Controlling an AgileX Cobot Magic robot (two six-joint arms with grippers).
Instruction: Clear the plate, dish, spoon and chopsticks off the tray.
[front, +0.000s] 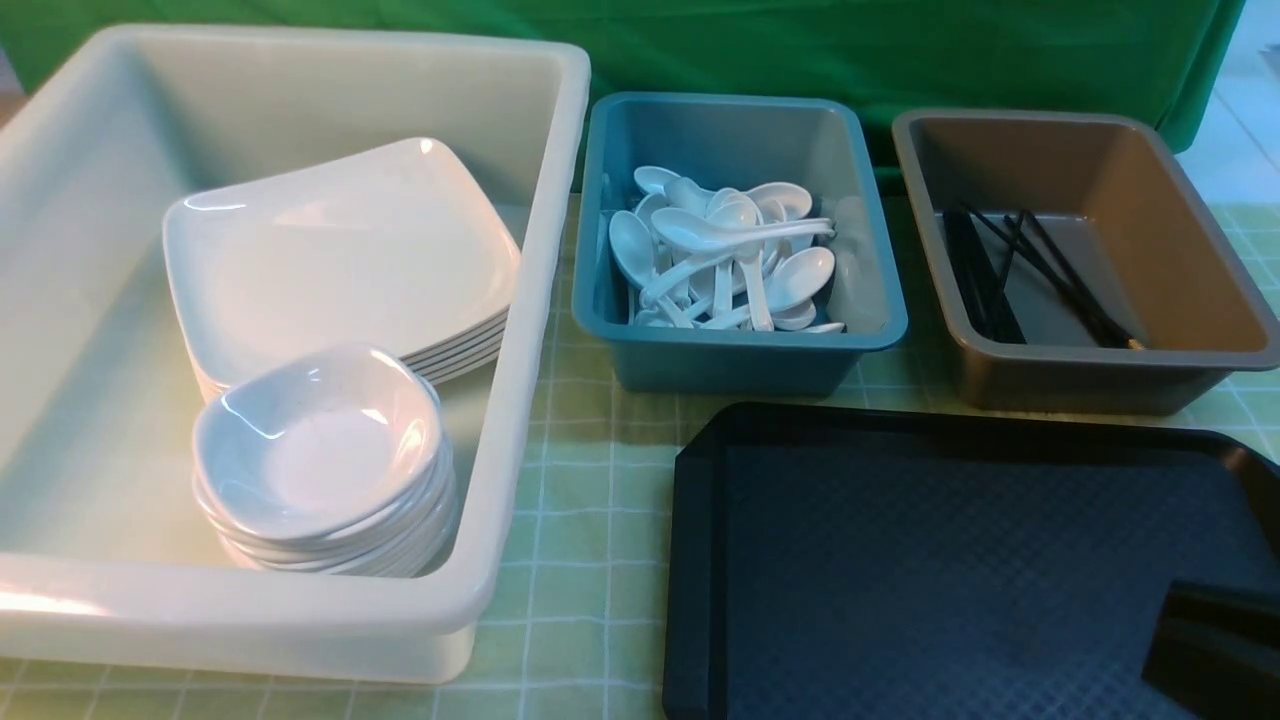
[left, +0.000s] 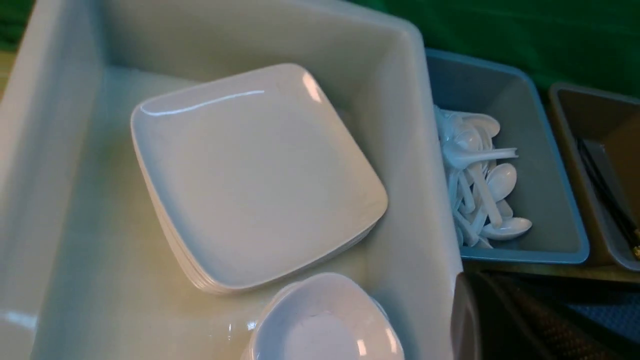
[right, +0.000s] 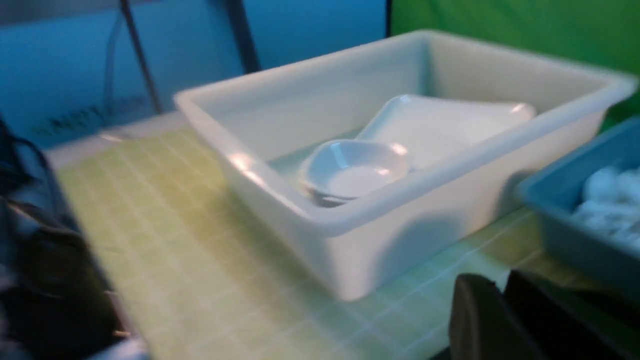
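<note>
The dark tray (front: 960, 560) lies at the front right with nothing on it. In the cream tub (front: 540, 330) a white square plate (front: 340, 250) tops a stack, with a small deep dish (front: 315, 440) on its own stack in front. Several white spoons (front: 730, 250) fill the teal tub, and black chopsticks (front: 1040, 270) lie in the brown tub. My right gripper (front: 1180, 630) hovers over the tray's near right corner, its fingers (right: 480, 320) a sliver apart and empty. My left gripper (left: 487, 300) is shut and empty beside the cream tub's wall, higher than the plate (left: 255, 175) and dish (left: 325, 325) but not over them.
The teal tub (front: 610, 300) and brown tub (front: 1230, 350) stand side by side behind the tray. A green checked cloth (front: 590, 500) covers the table, and a green curtain (front: 800, 50) hangs at the back. The cream tub takes up the whole left side.
</note>
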